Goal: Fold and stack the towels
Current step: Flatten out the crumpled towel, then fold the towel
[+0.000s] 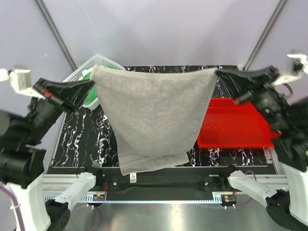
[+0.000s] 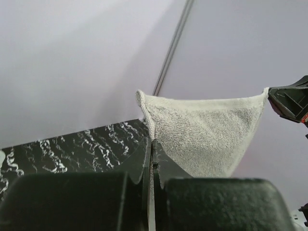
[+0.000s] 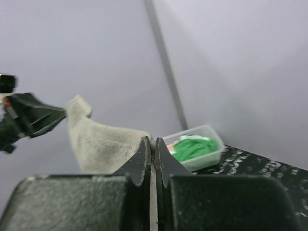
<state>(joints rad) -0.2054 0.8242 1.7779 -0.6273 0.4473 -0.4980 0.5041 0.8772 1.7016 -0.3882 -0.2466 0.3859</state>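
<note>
A grey towel (image 1: 153, 115) hangs spread out in the air above the black marbled table (image 1: 79, 139), held by its two top corners. My left gripper (image 1: 93, 83) is shut on its left corner and my right gripper (image 1: 217, 73) is shut on its right corner. In the left wrist view the towel (image 2: 202, 137) stretches from my jaws toward the other gripper. In the right wrist view the grey towel (image 3: 103, 142) runs left from my shut jaws. A green towel (image 3: 192, 148) lies bunched in the white basket (image 3: 211, 156), which stands at the back left (image 1: 79, 74).
A red plastic tray (image 1: 236, 122) sits on the right side of the table, partly behind the hanging cloth. The basket stands close behind my left gripper. Frame poles rise at both back corners.
</note>
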